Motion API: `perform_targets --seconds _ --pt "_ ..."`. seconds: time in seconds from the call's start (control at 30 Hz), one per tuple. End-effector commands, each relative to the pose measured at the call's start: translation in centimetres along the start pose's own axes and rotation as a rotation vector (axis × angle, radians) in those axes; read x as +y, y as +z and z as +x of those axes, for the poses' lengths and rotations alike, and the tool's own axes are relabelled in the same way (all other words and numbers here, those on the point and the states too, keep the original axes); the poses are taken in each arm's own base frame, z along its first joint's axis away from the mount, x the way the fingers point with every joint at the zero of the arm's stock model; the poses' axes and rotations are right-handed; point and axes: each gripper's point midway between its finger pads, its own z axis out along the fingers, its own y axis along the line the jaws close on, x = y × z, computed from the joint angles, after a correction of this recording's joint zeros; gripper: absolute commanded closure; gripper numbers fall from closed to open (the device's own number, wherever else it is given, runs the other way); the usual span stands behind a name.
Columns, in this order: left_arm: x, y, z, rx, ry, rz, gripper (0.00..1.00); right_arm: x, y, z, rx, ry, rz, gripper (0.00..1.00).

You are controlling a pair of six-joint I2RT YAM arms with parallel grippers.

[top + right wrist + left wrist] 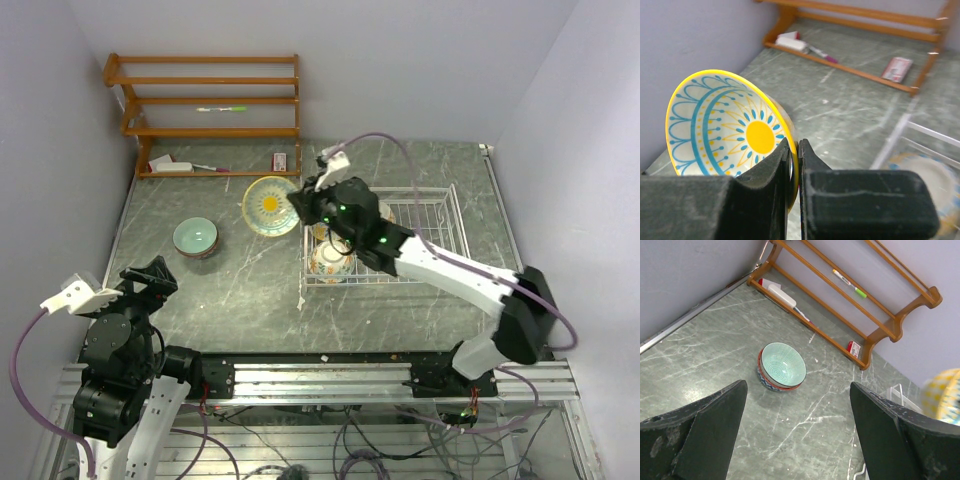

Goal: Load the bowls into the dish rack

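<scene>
Slippage is the risk: right gripper point(792, 150) pinches just the rim of the tilted yellow-and-blue bowl point(725, 125), left of the dish rack point(455, 215); left gripper point(797, 390) gapes idle.

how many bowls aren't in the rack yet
3: yellow floral bowl in the right gripper beside the dish rack; teal bowl nested in a reddish bowl on the table. More may hide beneath.

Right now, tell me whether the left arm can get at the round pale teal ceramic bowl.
Probably yes. The left tool is open and faces the round pale teal ceramic bowl across the grey marbled tabletop; nothing stands between them.
</scene>
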Motion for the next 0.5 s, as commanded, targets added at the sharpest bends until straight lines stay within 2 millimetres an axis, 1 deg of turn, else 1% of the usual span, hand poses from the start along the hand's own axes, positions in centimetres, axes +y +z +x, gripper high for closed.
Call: perform_targets --seconds 0.0,0.17,0.23,0.27,0.33,0.47 --pt "-0.8 -0.2 -1.0 -0.025 -0.015 0.036 0.05 -5.6 -5.9 -5.0 -0.098 -0.002 0.322 1.0" --pt "-0.9 -0.3 -1.0 -0.024 -0.018 0.046 0.05 -13.4 -12.9 -3.2 -0.045 -0.034 0.766 1.0" --pt "-0.9 -0.3 -1.0 -0.023 -0.018 0.049 0.05 -15.8 -15.6 -2.7 -0.04 -0.043 0.913 1.0" --pt "-1.0 -0.3 -0.9 -0.021 -0.017 0.05 0.05 -16.7 -16.9 -2.7 -0.043 -0.049 0.981 1.0" --pt "-1.0 -0.3 -0.8 -0.017 -0.016 0.055 0.05 -18.2 -18.8 -2.9 -0.05 -0.044 1.078 1.0" --pt "-1.0 -0.4 -0.9 -0.02 -0.021 0.06 0.05 -20.7 -22.4 -3.5 -0.021 -0.071 1.232 1.0"
